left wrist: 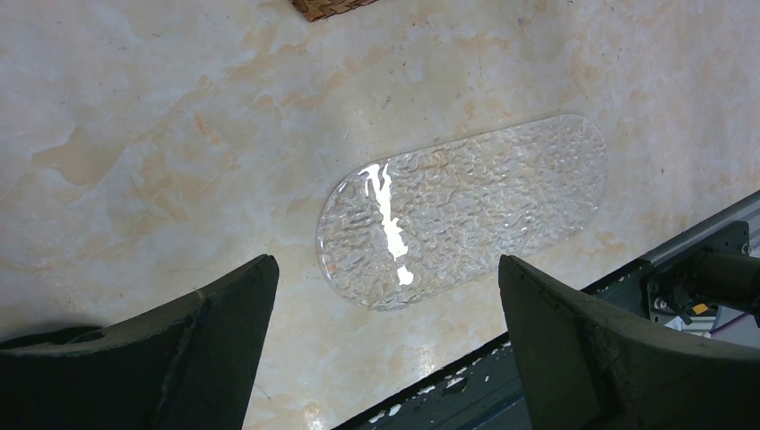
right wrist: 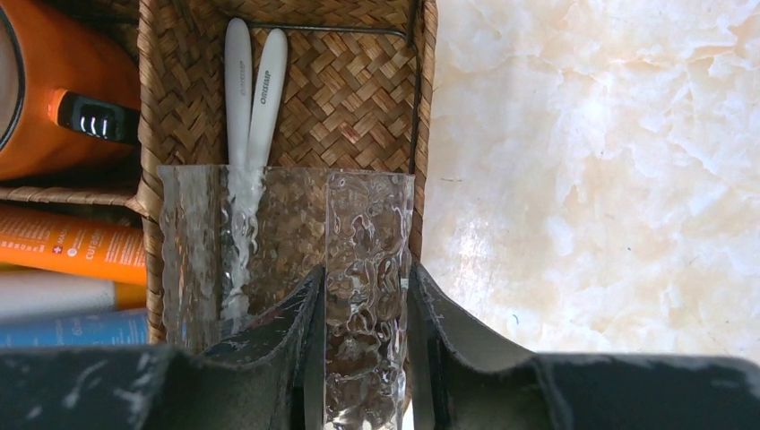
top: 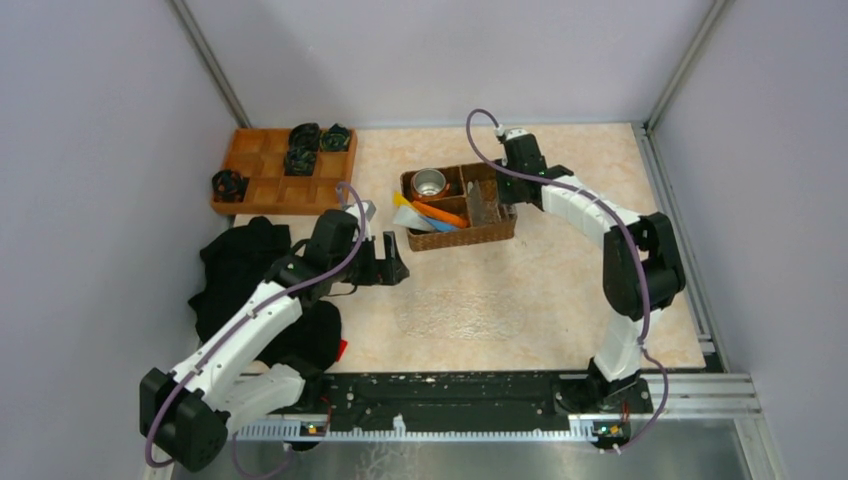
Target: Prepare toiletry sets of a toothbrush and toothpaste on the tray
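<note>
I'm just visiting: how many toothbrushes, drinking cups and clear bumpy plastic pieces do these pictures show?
Slim white toothbrushes: 2
Round steel cup: 1
Clear bumpy plastic pieces: 2 (one on the table, one in the right claw)
Total: 5

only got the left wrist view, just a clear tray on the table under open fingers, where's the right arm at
observer: The right end effector is reaching into the wicker basket, at its right end in the top view.
operator: holding anything
observer: Yes, it is shut on a clear bumpy plastic piece standing upright in that compartment.
operator: any toothbrushes there
observer: Two white toothbrushes lie side by side in the same compartment, behind the plastic piece.
</note>
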Tool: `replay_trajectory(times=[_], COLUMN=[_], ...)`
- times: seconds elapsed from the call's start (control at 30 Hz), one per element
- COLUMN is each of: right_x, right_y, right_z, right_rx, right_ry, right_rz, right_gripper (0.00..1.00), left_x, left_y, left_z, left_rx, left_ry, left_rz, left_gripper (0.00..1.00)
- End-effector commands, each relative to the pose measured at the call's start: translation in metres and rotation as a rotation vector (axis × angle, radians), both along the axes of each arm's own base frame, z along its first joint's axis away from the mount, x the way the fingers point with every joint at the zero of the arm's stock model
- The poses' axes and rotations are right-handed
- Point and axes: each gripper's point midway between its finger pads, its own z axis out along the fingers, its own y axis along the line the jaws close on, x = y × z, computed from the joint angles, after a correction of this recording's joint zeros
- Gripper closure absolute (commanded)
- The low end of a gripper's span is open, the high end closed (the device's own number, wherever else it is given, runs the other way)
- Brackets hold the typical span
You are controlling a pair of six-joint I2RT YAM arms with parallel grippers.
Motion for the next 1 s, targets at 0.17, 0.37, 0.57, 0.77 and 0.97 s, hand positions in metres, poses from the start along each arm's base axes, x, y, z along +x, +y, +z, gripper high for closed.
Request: replay_trajectory(times=[0.17, 0.37, 0.57, 0.77, 0.97], right_x=[0.015, -0.001, -0.049, -0.097, -0.143], right_y=[0.009, 0.005, 0.004, 0.012, 0.011], right_z=[0.126, 0.193, 0.182, 0.171, 0.172], right_rx=[0.058, 0.049, -0.145, -0.450, -0.667], right_ry=[-0.194, -0.280, -0.304, -0.407, -0.586], right_rz=[0.037, 0.067, 0.181, 0.233, 0.180], right_gripper=[1.00, 1.00, 1.00, 1.00, 1.00], left_x=[-0.002, -0.004, -0.006, -0.010, -0.013], left_y=[0.001, 0.001, -0.001, -0.004, 0.002], left_z=[0.000, 0.003, 0.001, 0.004, 0.006], left_rx=[-0.005, -0.018, -0.028, -0.041, -0.029], left_ry=[-0.002, -0.006, 0.006, 0.020, 0.010], left_rz=[0.000, 0.002, -0.006, -0.026, -0.009], left_gripper=[0.01, 0.01, 0.01, 0.01, 0.01])
